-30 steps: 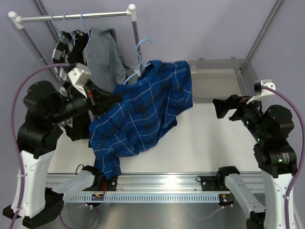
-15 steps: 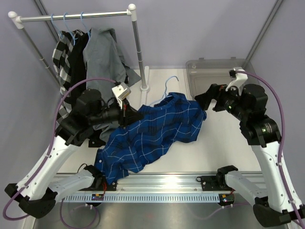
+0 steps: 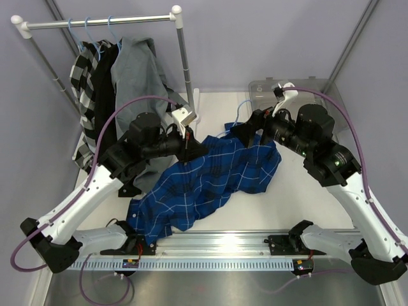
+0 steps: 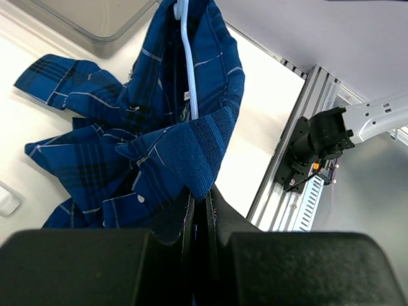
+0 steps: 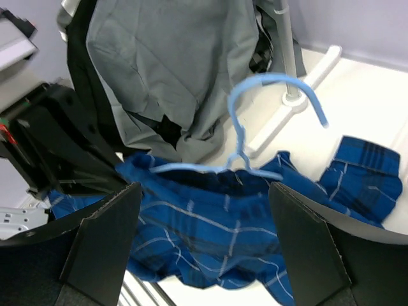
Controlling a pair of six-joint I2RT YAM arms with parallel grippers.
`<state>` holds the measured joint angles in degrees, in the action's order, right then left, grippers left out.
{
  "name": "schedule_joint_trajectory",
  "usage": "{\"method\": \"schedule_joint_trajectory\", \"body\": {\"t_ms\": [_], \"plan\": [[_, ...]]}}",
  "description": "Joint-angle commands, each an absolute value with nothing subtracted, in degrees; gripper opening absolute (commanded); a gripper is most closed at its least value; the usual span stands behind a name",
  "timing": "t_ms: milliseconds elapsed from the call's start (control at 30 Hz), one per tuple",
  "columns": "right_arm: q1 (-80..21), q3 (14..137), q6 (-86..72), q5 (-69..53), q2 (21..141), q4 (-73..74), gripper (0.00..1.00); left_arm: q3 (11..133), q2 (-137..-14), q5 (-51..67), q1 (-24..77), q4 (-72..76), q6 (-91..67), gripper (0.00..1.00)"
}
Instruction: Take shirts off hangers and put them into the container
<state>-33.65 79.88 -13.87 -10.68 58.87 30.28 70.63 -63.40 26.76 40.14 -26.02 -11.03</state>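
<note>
Blue plaid cloth, soft and limp, the shirt (image 3: 210, 182) lay heaped on the surface beside the container (image 3: 319, 86), a fold pinched in the jaws of the left gripper (image 4: 201, 204), while the right gripper (image 5: 204, 210), jaws wide, faced the stiff wire hanger (image 5: 239, 156), likely the surer hold.

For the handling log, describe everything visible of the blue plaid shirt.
The blue plaid shirt with thin white lines is soft woven fabric, crumpled across the white table. A thin light-blue wire hanger sits inside it, hook poking out at the collar. The left claw is shut on a raised fold of it; the rest lies slack.
</note>
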Motion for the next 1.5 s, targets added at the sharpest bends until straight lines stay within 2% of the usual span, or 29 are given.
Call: {"method": "schedule_joint_trajectory", "body": {"t_ms": [0, 300, 367, 533, 567, 800, 900, 933, 1000, 1033, 1067, 1100, 1133, 1233, 1267, 1467], "plan": [[-35.59, 82.97, -13.09, -7.56, 61.51, 26.02, 0.89, 74.79, -63.54, 25.93, 42.1, -19.95, -11.69, 0.0], [-35.95, 87.01, -14.68, -3.43, 66.44, 25.84, 0.81, 75.41, -62.93, 25.58, 43.42, -19.95, -11.6, 0.0], [-35.86, 86.66, -14.94, -3.6, 66.53, 25.49, 0.74, 75.41, -62.93, 25.66, 43.42, -19.95, -11.69, 0.0], [-35.95, 85.52, -15.99, -4.39, 66.18, 24.88, 0.65, 76.29, -63.8, 24.61, 43.42, -19.95, -12.83, 0.0], [-35.95, 85.34, -16.0, -4.31, 66.18, 24.79, 0.6, 76.46, -63.98, 24.52, 43.42, -19.78, -13.09, 0.0], [-35.95, 84.29, -16.52, -4.04, 66.18, 24.79, 0.49, 76.9, -64.42, 26.01, 43.42, -17.93, -14.24, 0.0], [-35.95, 82.97, -16.44, -2.99, 65.66, 24.17, 0.35, 76.91, -64.6, 26.63, 43.42, -17.67, -14.5, 0.0], [-35.95, 82.88, -16.35, -2.64, 65.57, 24.0, 0.26, 76.9, -64.6, 26.63, 43.42, -17.58, -14.59, 0.0], [-35.86, 82.71, -16.0, -1.5, 65.22, 23.99, 0.15, 76.29, -64.43, 26.72, 43.42, -17.58, -14.76, 0.0], [-35.86, 82.71, -15.65, -0.54, 64.87, 23.99, 0.05, 75.59, -64.08, 26.28, 43.42, -17.67, -14.77, 0.0], [-35.86, 82.53, -15.64, -0.53, 64.69, 24.08, 0.0, 75.59, -64.07, 26.28, 43.42, -17.58, -14.77, 0.0], [-35.86, 82.53, -14.95, 1.3, 64.43, 24.17, 0.0, 74.8, -63.55, 25.5, 43.42, -17.58, -14.94, 0.01], [-35.95, 82.44, -14.51, 2.1, 64.16, 24.43, 0.0, 74.36, -63.2, 25.23, 43.42, -17.58, -14.94, 0.17], [-35.95, 81.48, -12.66, 5.27, 62.67, 24.35, 0.0, 73.39, -61.88, 24.26, 43.42, -17.67, -15.38, 0.52], [-35.86, 81.21, -12.31, 5.97, 62.23, 24.43, 0.0, 73.3, -61.61, 23.91, 43.42, -17.75, -15.64, 0.6], [-35.95, 80.42, -10.55, 7.3, 62.05, 24.52, 0.0, 77.33, -63.28, 21.97, 43.42, -17.67, -17.58, 0.61]]}}
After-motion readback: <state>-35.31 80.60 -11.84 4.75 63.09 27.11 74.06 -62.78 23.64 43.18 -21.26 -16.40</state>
